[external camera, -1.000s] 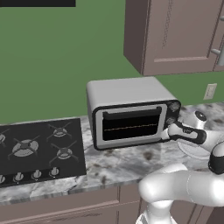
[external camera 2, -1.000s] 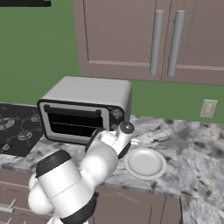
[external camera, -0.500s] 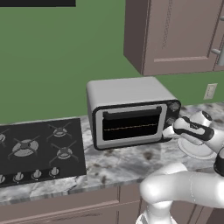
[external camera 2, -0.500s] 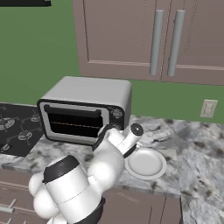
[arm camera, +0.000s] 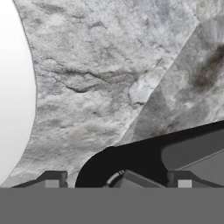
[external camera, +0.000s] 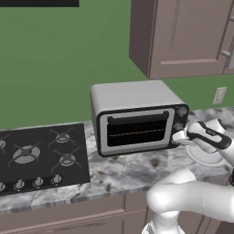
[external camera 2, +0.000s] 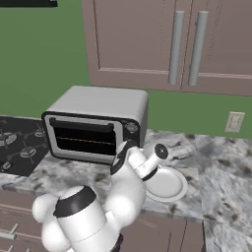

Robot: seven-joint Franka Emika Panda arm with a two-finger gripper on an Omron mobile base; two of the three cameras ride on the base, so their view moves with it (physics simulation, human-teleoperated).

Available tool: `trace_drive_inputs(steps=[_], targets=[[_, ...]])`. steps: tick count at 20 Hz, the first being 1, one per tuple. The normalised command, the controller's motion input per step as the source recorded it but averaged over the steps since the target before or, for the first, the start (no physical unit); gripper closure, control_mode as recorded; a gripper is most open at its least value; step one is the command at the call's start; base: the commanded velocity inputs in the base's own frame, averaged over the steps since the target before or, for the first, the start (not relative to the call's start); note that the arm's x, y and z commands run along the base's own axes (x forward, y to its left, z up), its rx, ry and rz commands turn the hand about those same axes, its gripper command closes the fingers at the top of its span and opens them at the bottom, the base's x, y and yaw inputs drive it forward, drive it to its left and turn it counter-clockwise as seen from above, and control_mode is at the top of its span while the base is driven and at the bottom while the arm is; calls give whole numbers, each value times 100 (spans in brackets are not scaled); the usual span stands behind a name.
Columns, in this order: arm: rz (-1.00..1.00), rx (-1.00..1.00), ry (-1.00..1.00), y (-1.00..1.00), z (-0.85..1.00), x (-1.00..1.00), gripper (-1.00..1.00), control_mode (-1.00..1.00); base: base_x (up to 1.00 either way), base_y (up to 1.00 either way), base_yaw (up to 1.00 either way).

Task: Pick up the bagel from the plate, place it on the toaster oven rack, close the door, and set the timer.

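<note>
Marble bench lies under the tool, its jaws spread and empty beside the plate. Door shut, bagel unseen; swing toward the oven's timer knob squarely.

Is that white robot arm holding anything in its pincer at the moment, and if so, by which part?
Nothing is held. The pincer is open over the marble counter, beside the white plate, with the oven's black front corner between its tips.
</note>
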Motion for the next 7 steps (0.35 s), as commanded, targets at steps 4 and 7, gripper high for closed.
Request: trace_drive_inputs(steps=[4, 7], targets=[[0, 14, 0, -59, 25, 1, 100, -100, 0, 0, 0], [0, 12, 1, -54, 9, 0, 100, -100, 0, 0, 0]])
